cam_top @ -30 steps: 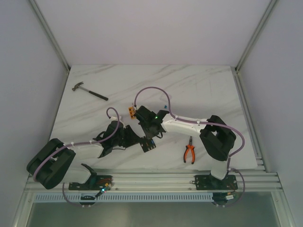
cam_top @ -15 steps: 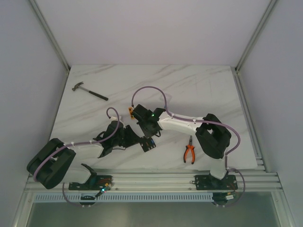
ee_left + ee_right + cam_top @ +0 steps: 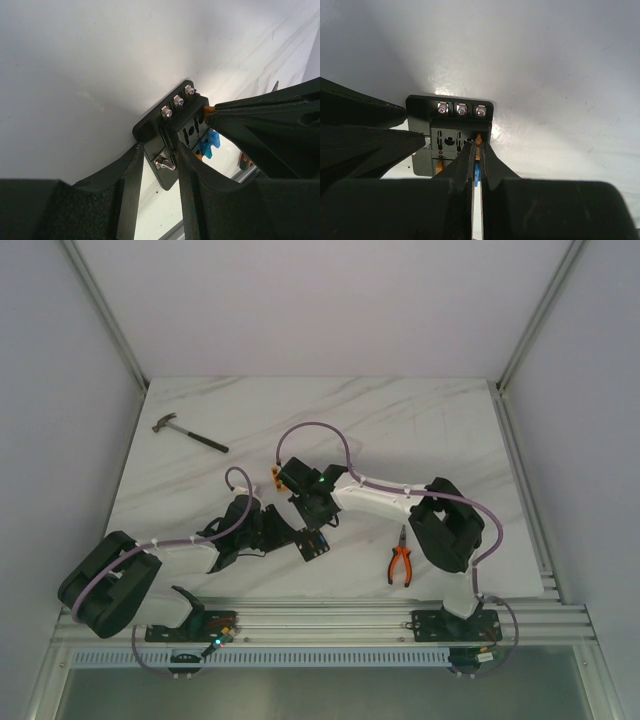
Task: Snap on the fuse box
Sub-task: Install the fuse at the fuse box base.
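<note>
Presently, left gripper [image 3: 159, 152]: fingers [image 3: 131, 185] part-open, clamped across fuse box [image 3: 176, 120], frame centre.
right gripper [image 3: 477, 146]: fingers pressed together, tips touching orange piece [image 3: 478, 138] in fuse box.

Soft, even light comes from overhead onto the white table [image 3: 420, 420], leaving only faint shadows under the arms. Close up, a bright glare patch sits on the tabletop just behind the fuse box [image 3: 420, 107]. In front of it, the foreground is dark and blurred.
</note>
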`<state>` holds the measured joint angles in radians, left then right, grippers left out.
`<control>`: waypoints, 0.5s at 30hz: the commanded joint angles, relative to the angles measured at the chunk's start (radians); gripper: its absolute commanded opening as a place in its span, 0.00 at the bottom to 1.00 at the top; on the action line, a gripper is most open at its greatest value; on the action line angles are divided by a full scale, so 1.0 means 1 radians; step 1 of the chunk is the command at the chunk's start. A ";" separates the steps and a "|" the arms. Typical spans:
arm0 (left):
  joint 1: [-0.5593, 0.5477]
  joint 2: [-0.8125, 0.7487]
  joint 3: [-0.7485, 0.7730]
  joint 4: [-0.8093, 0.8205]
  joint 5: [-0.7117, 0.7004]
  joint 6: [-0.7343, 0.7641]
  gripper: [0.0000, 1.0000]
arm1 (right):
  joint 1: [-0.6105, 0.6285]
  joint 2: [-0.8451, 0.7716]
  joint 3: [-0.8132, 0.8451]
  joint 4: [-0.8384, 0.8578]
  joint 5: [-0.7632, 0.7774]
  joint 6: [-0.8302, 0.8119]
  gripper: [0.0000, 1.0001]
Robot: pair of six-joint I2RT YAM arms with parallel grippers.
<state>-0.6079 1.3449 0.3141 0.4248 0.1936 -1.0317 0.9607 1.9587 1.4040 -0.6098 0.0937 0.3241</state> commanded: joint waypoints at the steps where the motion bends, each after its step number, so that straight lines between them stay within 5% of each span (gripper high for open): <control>1: 0.000 0.016 0.004 -0.012 0.007 -0.001 0.42 | -0.038 0.287 -0.122 0.035 0.059 -0.034 0.00; 15: -0.005 0.011 0.030 0.008 0.032 -0.002 0.43 | -0.039 0.061 -0.126 0.021 0.063 -0.114 0.00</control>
<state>-0.6083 1.3460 0.3176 0.4252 0.2062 -1.0317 0.9512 1.9270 1.3731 -0.5747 0.0750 0.2710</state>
